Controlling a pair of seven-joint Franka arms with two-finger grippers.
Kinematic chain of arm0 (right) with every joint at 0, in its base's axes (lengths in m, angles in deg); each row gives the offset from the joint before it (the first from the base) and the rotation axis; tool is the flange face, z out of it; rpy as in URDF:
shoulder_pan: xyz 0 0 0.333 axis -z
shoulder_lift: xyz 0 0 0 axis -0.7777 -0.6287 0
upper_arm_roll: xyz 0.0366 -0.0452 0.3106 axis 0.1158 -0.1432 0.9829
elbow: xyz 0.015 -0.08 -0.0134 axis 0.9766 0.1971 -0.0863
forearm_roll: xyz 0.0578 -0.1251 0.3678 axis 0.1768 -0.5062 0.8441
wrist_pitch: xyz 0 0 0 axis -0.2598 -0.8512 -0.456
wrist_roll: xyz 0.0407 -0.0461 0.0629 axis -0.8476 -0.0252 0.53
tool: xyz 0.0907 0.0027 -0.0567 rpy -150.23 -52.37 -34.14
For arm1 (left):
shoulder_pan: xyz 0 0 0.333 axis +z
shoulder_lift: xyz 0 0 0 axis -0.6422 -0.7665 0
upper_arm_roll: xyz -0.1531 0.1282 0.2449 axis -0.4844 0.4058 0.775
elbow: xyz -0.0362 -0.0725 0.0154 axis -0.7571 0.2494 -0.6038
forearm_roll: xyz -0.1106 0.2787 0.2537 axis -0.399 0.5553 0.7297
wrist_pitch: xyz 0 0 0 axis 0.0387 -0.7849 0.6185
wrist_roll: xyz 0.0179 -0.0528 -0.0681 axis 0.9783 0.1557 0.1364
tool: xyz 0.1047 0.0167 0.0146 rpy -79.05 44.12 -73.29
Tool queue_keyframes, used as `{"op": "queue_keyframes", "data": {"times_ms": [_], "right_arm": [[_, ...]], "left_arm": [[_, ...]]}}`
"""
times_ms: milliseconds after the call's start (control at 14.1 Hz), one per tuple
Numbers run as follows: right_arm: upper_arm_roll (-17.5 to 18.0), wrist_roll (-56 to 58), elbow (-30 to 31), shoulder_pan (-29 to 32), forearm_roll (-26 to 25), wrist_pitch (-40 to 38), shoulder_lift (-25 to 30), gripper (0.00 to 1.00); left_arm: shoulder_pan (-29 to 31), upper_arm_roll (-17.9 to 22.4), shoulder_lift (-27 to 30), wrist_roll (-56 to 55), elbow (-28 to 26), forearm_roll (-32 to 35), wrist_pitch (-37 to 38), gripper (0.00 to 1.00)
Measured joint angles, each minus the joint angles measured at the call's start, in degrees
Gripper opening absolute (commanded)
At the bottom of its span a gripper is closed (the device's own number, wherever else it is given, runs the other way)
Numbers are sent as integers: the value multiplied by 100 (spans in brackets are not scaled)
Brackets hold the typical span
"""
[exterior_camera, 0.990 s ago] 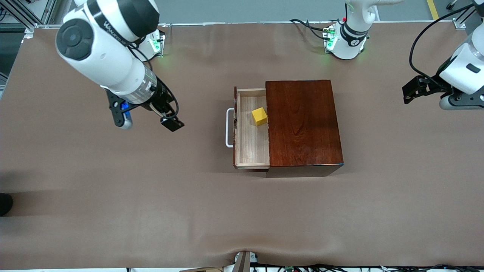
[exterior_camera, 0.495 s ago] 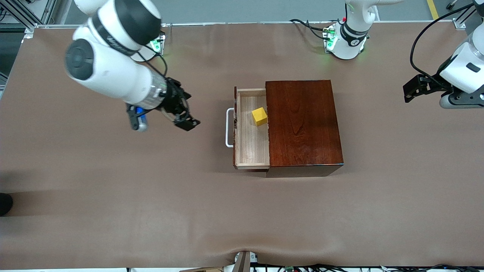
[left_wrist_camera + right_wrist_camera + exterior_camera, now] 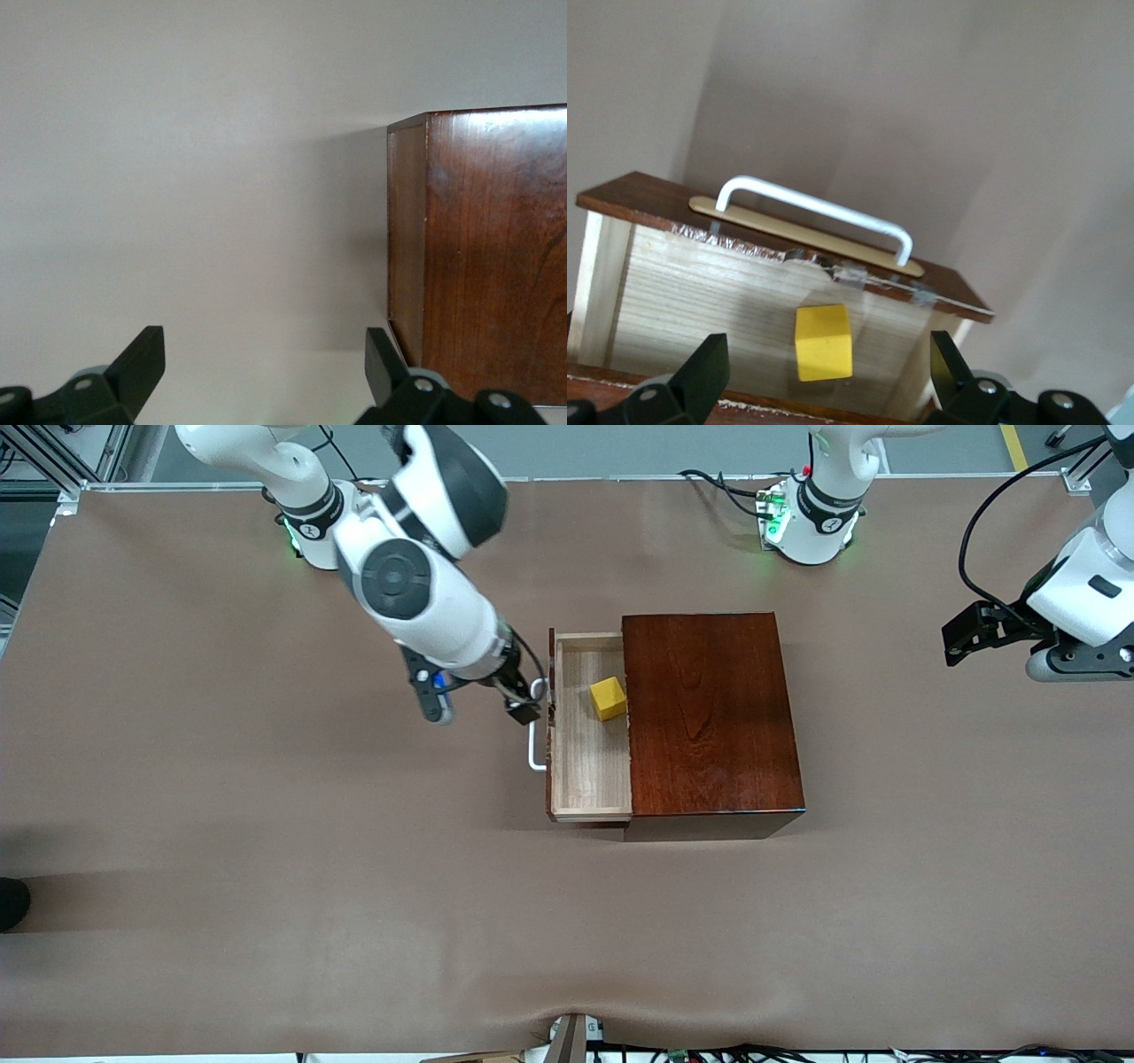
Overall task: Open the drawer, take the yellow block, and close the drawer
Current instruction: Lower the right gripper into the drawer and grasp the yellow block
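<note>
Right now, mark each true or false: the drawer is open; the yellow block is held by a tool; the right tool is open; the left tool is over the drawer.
1. The drawer is open. True.
2. The yellow block is held by a tool. False: it lies in the drawer, untouched.
3. The right tool is open. True; it is at the white handle.
4. The left tool is over the drawer. False: it waits toward the left arm's end of the table.

A robotics lab: two white Franka arm bases (image 3: 811, 518) bolted at the 12 o'clock edge of a brown-covered table (image 3: 266, 868), green status lights glowing, black cables (image 3: 726, 487) trailing, aluminium framing (image 3: 35, 452) at 10 o'clock, grey floor past the table's edge.
</note>
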Motion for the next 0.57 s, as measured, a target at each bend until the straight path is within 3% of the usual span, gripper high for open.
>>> {"op": "queue_keyframes", "data": {"times_ms": [566], "right_arm": [[2, -785, 0, -323, -1, 617, -412, 100]], "left_arm": [[0, -2, -80, 5, -31, -1, -18, 100]]}}
